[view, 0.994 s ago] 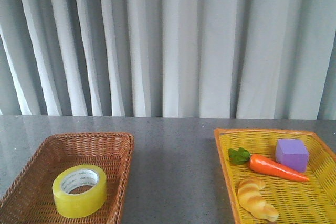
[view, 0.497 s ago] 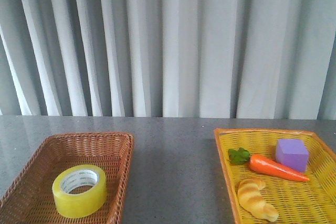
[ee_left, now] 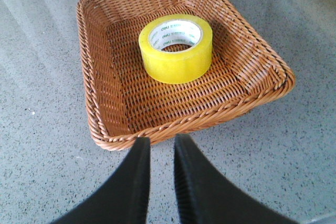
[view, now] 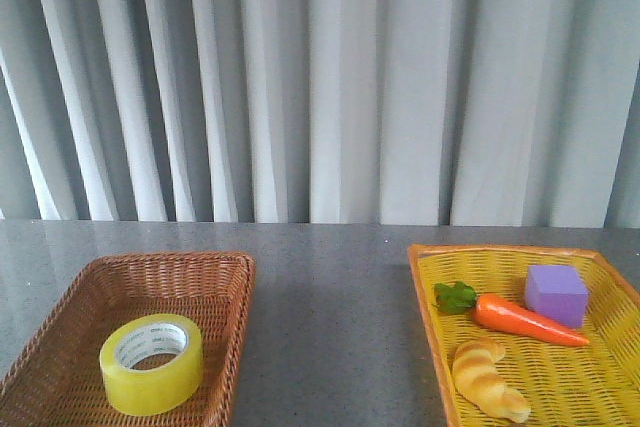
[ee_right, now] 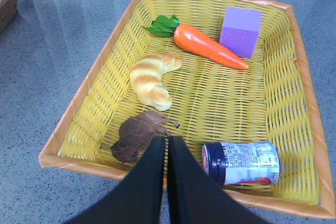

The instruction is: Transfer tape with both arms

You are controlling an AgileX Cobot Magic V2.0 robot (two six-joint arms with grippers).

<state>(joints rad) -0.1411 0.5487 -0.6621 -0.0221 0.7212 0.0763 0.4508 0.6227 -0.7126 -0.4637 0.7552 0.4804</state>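
The tape (view: 151,364), a wide yellow roll with a white core, lies flat in a brown wicker basket (view: 215,267) at the front left of the table. In the left wrist view the tape (ee_left: 176,48) sits in the middle of the basket (ee_left: 189,121). My left gripper (ee_left: 161,142) hangs just outside the basket's near rim, slightly open with nothing between its fingers. My right gripper (ee_right: 167,140) is shut and empty over the near rim of a yellow basket (ee_right: 84,95). Neither arm shows in the front view.
The yellow basket (view: 425,317) at the front right holds a carrot (view: 525,319), a purple block (view: 555,294) and a croissant (view: 487,377). The right wrist view adds a brown lump (ee_right: 137,139) and a lying can (ee_right: 241,162). A grey curtain (view: 320,77) hangs behind the table.
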